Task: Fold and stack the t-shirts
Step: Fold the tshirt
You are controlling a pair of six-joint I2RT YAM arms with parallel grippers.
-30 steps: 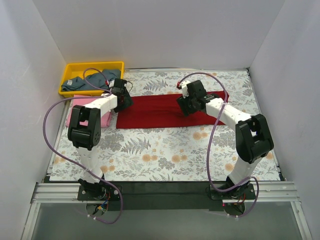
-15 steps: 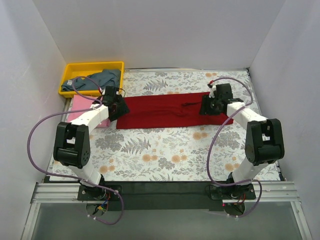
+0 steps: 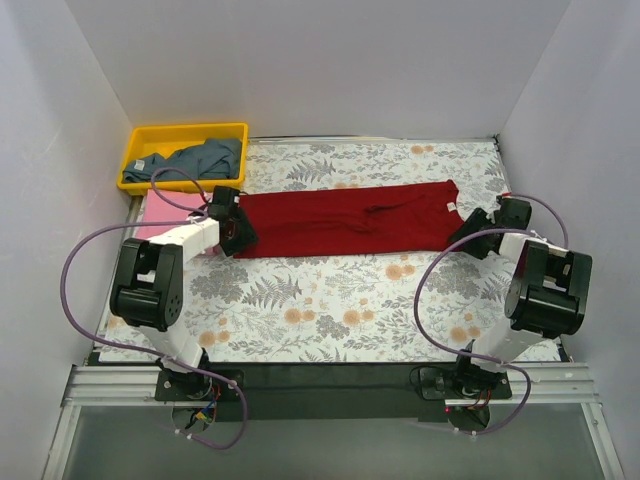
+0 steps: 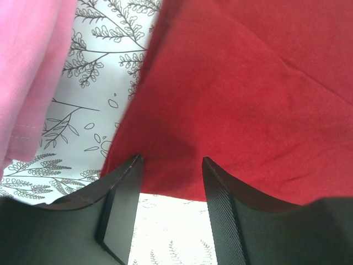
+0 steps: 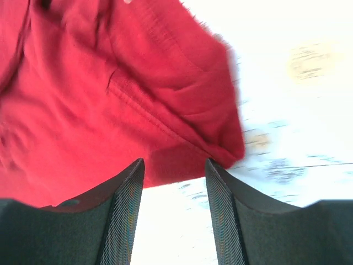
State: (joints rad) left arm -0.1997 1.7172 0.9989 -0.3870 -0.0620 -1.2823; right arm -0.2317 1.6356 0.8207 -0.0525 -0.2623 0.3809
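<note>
Floral-patterned table (image 3: 330, 300) under everything. Large dark red cloth t-shirt (image 3: 350, 220) stretched flat in long band across middle. Yellow plastic bin (image 3: 137, 140) at far left corner, blue-grey cloth t-shirt (image 3: 205, 157) crumpled inside. Pink cloth t-shirt (image 3: 152, 208) flat near red one's left end, not touching. Left gripper (image 3: 238, 232) at that end, fingers spread, hem beyond gap. Right gripper (image 3: 468, 232) at right corner, fingers spread too, nothing pinched.

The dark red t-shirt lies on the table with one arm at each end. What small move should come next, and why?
Probably close both pairs at once. The left fingers and the right fingers are open, and each pair straddles an edge of the dark red t-shirt, so a pinch seems needed before folding.
</note>
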